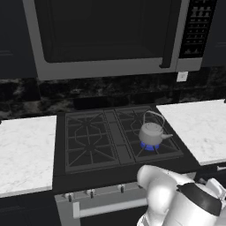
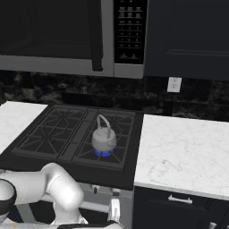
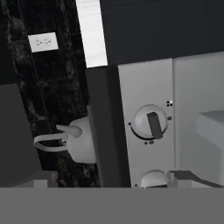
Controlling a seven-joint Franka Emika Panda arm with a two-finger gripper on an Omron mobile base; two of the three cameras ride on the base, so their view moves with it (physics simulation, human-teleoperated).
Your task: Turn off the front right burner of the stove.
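You see 1 kettle [image 1: 151, 133] over blue flame, 2 knobs [image 3: 151, 122] ahead; no readable writing; gripper's opening can't be told.

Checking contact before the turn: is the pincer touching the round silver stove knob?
Cannot tell. The hand view faces the round silver knob on the stove's silver front panel, but the fingertips aren't clearly visible, so neither contact nor gap shows.

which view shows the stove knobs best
The hand view: one round silver knob with a dark pointer bar sits large and sharp on the silver front panel, and a second knob's top peeks in beside it. The left base view shows tiny knobs along the panel; in the right base view, small ones behind the arm.
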